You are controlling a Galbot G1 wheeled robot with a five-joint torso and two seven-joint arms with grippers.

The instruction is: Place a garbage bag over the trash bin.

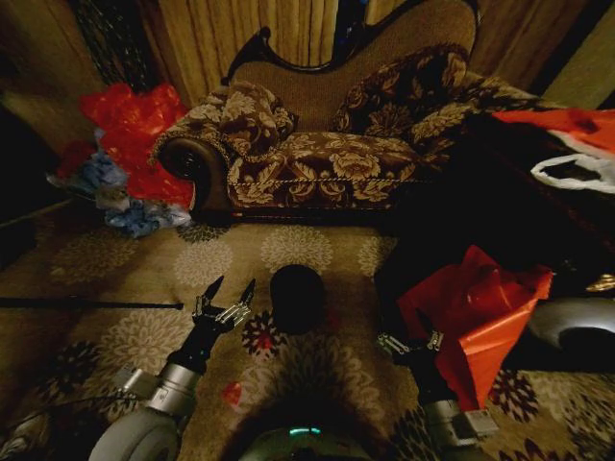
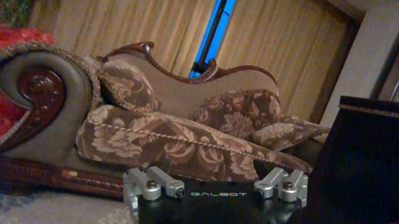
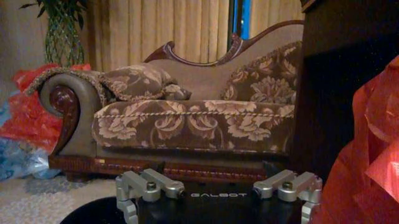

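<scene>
The left gripper [image 1: 229,293] is wide open and holds nothing, just beside the trash bin [image 1: 296,298], and the right gripper [image 1: 411,343] beside the red stack [image 1: 478,317] is open.

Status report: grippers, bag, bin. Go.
Left gripper open, empty, beside trash bin. Right gripper low, at red garbage bag; open, empty. Bin unbagged, upright on carpet. Path clear.
</scene>
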